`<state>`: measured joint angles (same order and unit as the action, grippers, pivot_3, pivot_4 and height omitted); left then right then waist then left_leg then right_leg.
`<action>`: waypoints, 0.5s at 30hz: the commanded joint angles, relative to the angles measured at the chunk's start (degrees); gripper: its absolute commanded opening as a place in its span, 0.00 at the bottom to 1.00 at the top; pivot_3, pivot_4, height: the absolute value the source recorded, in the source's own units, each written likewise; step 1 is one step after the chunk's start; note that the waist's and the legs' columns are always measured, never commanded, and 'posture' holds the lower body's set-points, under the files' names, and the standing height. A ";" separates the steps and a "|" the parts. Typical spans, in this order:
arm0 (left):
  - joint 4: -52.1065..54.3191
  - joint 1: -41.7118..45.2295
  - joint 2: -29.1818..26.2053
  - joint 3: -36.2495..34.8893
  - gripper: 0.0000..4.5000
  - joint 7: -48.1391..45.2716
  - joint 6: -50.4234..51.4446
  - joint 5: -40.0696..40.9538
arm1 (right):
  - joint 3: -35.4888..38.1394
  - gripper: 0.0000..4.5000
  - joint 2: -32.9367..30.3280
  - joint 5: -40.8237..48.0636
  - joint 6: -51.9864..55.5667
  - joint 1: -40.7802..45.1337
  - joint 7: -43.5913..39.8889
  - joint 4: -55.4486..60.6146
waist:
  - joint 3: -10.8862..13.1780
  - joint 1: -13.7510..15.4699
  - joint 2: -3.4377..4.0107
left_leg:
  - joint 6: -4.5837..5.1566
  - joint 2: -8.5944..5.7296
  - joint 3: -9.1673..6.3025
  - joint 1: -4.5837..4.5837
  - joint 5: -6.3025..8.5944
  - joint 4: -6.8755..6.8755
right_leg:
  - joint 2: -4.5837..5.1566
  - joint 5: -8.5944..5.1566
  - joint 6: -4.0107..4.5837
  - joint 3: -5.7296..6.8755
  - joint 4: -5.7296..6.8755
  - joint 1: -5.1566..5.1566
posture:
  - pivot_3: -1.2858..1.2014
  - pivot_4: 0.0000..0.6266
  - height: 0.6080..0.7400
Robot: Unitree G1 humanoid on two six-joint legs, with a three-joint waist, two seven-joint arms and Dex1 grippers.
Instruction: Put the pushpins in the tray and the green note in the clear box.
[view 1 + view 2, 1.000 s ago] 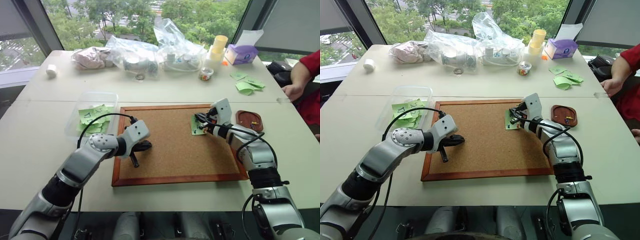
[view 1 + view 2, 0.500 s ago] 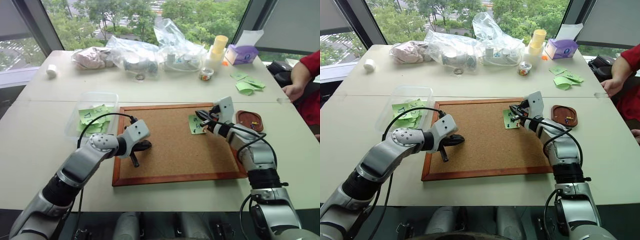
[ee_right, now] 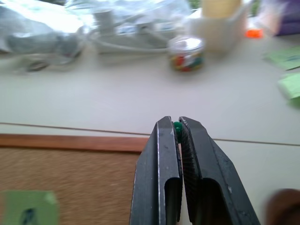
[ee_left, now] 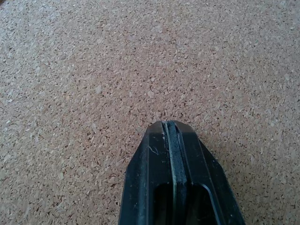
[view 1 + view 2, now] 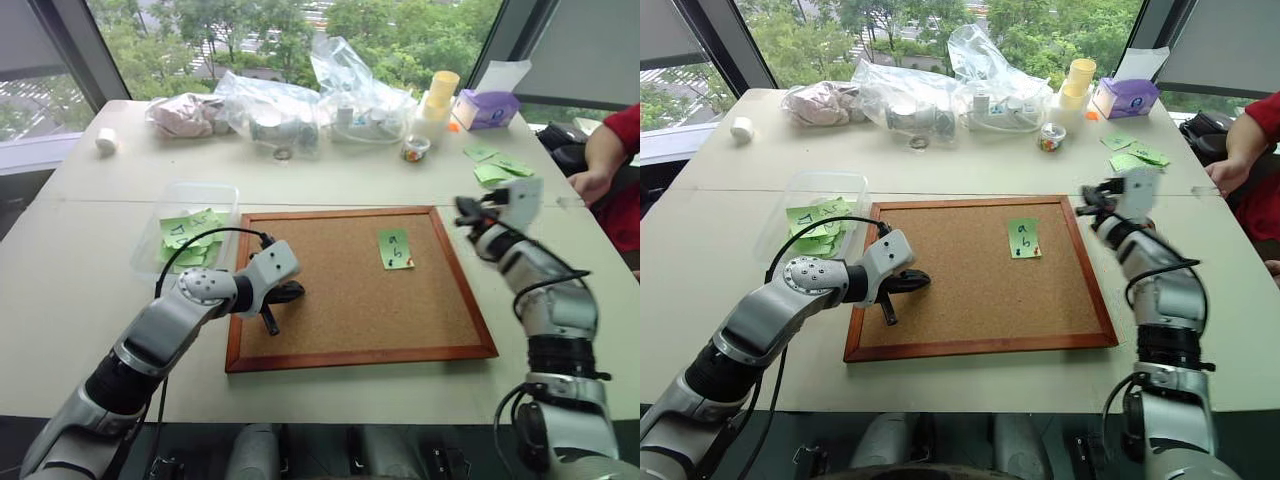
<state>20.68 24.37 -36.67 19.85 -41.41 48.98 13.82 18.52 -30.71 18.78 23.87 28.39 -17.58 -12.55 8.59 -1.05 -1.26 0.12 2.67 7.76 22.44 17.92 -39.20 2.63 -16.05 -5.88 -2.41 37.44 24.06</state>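
My right fingers (image 3: pixel 177 132) pinched a small green-headed pushpin (image 3: pixel 177 126) above the pale surface (image 5: pixel 350 180). My left fingers (image 4: pixel 171 136), pressed together, hung over the wood-framed cork board (image 5: pixel 340 300), which carried the light-green square note (image 5: pixel 395 248). Beyond stood the clear plastic box (image 5: pixel 185 215), crumpled bags (image 5: pixel 300 100) and windows onto trees (image 5: pixel 300 30).

A light-green "ab" note (image 5: pixel 395 248) lies flat on corkboard; a green-headed pushpin (image 3: pixel 177 126) sits pinched.
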 commanded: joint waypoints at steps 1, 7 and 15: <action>-1.79 -0.89 -0.48 1.52 0.00 -1.03 -0.25 -1.09 | 1.04 0.01 -2.59 -2.44 0.64 -0.77 1.71 -1.38 | -0.06 -0.13 0.10 | 0.00 0.01 0.01 -0.01 0.00 0.00 | -0.01 0.00 0.00 -0.01 0.00 0.00 | 0.52 0.24 0.96; -3.10 -0.39 -0.16 1.84 0.00 -1.90 -1.80 -2.05 | 0.83 0.01 -3.63 -3.76 2.36 -2.50 1.75 -3.53 | -0.13 -0.04 0.22 | -0.01 -0.01 0.03 -0.04 -0.01 0.00 | -0.02 0.00 0.00 -0.05 0.00 -0.03 | 0.52 0.24 0.96; -3.80 -0.05 -0.07 2.00 0.00 -2.18 -2.41 -3.15 | 0.21 0.15 -3.19 -4.84 2.92 -3.25 1.21 -6.05 | -0.15 0.02 0.27 | 0.00 -0.02 0.02 -0.04 0.00 -0.01 | -0.02 0.00 -0.01 -0.05 -0.01 -0.06 | 0.52 0.24 0.96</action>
<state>18.16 25.09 -36.42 20.57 -43.57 45.64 11.93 18.00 -33.09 14.20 27.74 24.81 -16.22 -18.92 8.44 -1.03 -0.98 0.12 2.65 7.79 22.40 17.92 -39.21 2.62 -16.05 -5.89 -2.46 37.43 24.01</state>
